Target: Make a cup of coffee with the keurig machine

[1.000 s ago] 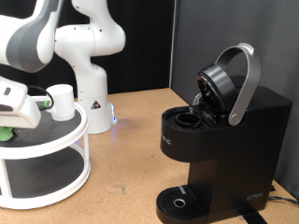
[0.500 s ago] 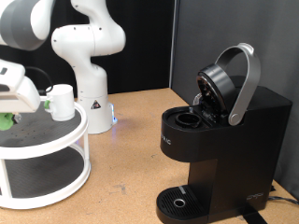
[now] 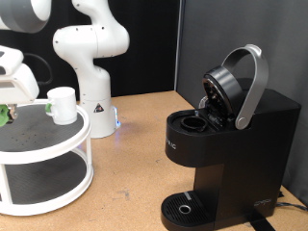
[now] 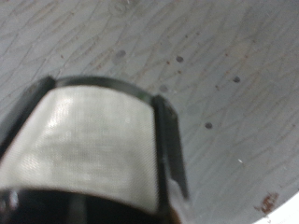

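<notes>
At the exterior view's far left edge, about 9 o'clock, the gripper [image 3: 8, 108] is hanging just over the top tier of a white two-tier stand [image 3: 67, 144]. A green pod [image 3: 4, 113] is sitting between its fingers, mostly cut off by the frame edge. In the wrist view the fingers are closing around a round pod with a pale mesh-like top [image 4: 89, 140], dark finger edges on both sides, over a grey speckled surface [image 4: 224, 56]. So the gripper is clamped partway on the pod, not fully closed.

The cup [image 3: 63, 105] is standing upright on the stand's dark top tier, just beside the gripper at its 3 o'clock, not touching it.

The arm's white base [image 3: 89, 58] is sitting behind the stand, around 10 o'clock in frame.

The keurig machine [image 3: 231, 154] is sitting well apart on the wooden table [image 3: 140, 144], around 4 o'clock in the exterior view. Its lid [image 3: 236, 87] is hinged up, pod chamber exposed. Nothing is sitting on the round drip base [image 3: 185, 207].
</notes>
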Tool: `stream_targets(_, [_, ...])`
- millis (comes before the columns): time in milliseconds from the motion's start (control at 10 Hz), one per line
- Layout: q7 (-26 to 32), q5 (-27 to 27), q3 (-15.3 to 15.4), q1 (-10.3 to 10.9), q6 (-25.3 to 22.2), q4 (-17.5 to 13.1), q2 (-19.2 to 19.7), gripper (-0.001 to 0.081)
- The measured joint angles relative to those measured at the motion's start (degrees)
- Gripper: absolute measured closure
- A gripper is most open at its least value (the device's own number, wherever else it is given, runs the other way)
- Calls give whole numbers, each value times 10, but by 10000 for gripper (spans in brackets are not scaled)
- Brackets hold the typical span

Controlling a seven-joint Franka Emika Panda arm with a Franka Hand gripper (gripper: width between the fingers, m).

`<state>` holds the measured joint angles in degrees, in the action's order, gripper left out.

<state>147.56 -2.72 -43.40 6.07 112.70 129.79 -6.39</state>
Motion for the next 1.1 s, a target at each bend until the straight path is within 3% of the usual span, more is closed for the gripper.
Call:
stream_targets(500, [5, 1, 5, 1, -1, 1, -19, 329])
stream_targets(800, [27, 102, 9, 19, 38, 8, -21, 329])
stream_targets(1100, [11, 192, 23, 39, 2, -11, -21, 329])
